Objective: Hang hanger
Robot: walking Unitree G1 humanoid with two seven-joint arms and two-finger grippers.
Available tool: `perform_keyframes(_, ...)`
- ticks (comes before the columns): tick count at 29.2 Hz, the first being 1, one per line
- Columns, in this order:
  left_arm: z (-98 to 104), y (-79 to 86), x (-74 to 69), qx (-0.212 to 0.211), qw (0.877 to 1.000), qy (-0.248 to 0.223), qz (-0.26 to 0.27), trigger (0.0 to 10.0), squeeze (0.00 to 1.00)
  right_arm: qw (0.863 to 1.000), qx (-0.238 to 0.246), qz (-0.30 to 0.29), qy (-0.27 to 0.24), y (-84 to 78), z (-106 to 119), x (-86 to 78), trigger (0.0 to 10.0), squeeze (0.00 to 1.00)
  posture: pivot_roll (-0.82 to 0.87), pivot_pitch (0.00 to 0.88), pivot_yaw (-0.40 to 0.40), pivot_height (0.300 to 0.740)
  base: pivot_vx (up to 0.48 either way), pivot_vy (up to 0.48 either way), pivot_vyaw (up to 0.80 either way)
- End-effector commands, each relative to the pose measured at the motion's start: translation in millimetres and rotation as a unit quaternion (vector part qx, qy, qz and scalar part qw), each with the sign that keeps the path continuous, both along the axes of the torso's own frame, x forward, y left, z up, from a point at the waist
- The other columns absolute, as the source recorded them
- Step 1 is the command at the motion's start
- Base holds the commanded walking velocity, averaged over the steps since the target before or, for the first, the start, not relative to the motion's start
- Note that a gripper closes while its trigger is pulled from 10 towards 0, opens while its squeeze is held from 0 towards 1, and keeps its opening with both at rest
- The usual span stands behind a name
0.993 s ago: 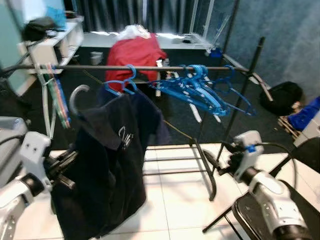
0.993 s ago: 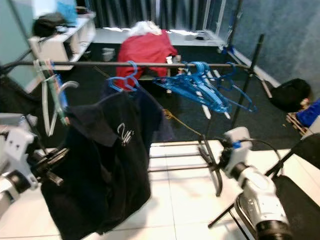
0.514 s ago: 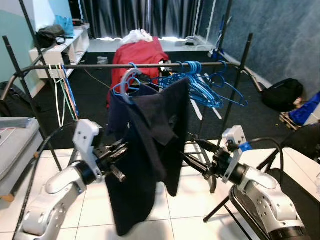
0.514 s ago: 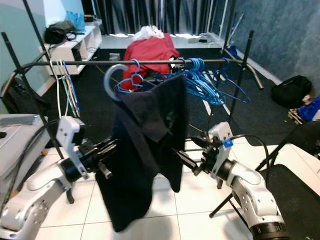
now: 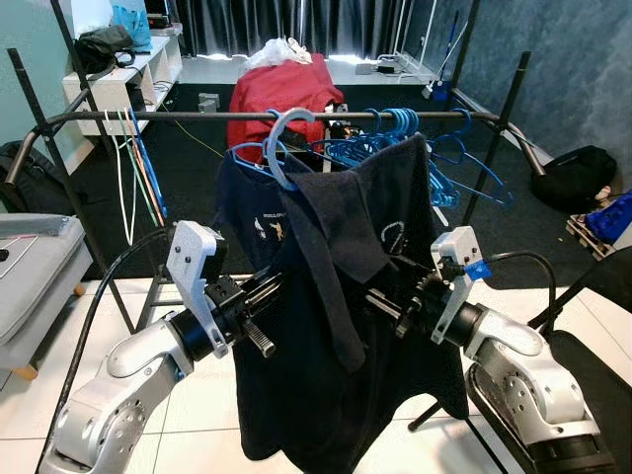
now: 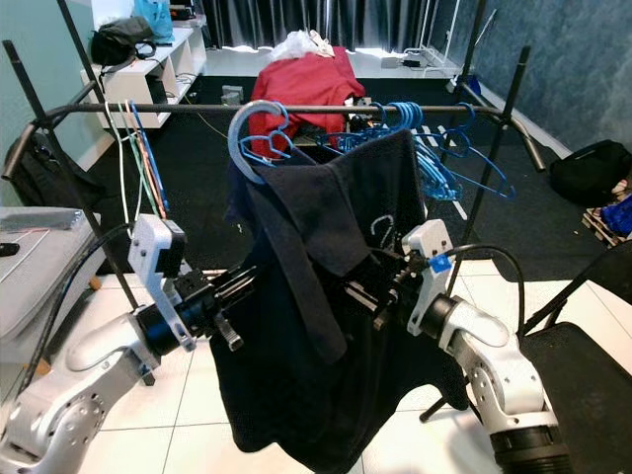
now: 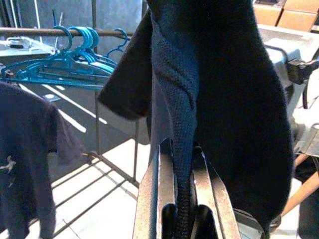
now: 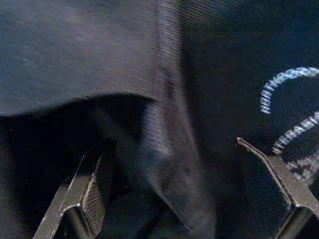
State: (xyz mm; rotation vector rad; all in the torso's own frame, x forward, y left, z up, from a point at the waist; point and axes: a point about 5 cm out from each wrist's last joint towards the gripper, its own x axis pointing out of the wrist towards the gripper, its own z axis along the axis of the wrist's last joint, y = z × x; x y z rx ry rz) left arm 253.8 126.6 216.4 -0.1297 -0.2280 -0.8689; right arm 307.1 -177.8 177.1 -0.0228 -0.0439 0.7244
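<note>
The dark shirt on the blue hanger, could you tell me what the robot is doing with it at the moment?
The robot is holding a dark shirt on a light blue hanger up in front of a clothes rail. Its left gripper is shut on a fold of the fabric, while the right gripper is open against the cloth. The hanger's hook sits level with the rail but is not yet over it. A bunch of empty blue hangers hangs further along.

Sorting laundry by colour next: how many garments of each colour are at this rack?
Dark navy garments: 2 (one clamped in the left gripper, one T-shirt hanging on the black rail)
Red garments: 1 (heaped behind the rack)
Total: 3
</note>
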Motion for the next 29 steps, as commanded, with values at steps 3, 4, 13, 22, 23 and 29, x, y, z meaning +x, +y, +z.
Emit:
perform_keyframes(3,13.2,-6.1,-6.6,-0.009,0.999,-0.022,-0.022,10.0,0.0,0.999,0.002,-0.046,-0.024,-8.4,10.2,7.9,10.0,0.0,0.0,0.0,-0.032,0.74,0.0,0.0,0.0)
perform_keyframes(4,13.2,-6.1,-6.6,-0.009,0.999,-0.022,-0.022,10.0,0.0,0.999,0.002,-0.046,-0.024,-8.4,10.2,7.9,10.0,0.0,0.0,0.0,-0.032,0.74,0.0,0.0,0.0)
perform_keyframes(13,13.8,-14.4,-11.8,-0.006,0.999,-0.017,-0.046,10.0,0.0,0.998,0.011,-0.054,-0.03,-4.4,13.3,10.1,0.0,0.0,-0.02,0.007,-0.024,0.74,0.0,0.0,0.0)
perform_keyframes(22,9.1,-18.2,-10.1,0.0,0.999,-0.002,-0.045,10.0,0.0,0.996,0.039,-0.06,-0.051,-1.4,24.8,14.9,0.0,0.0,-0.02,0.027,-0.027,0.74,0.0,0.0,0.0)
perform_keyframes(23,8.6,-18.3,-9.9,0.002,0.999,-0.001,-0.043,10.0,0.0,0.996,0.041,-0.058,-0.051,-0.7,25.5,14.8,0.0,0.0,-0.02,0.028,-0.028,0.74,0.0,0.0,0.0)
perform_keyframes(29,-1.4,-14.7,-3.7,0.038,0.999,0.005,-0.011,10.0,0.0,0.995,0.061,-0.055,-0.064,-4.2,38.1,14.9,0.0,0.0,-0.02,0.022,-0.033,0.74,0.0,0.0,0.0)
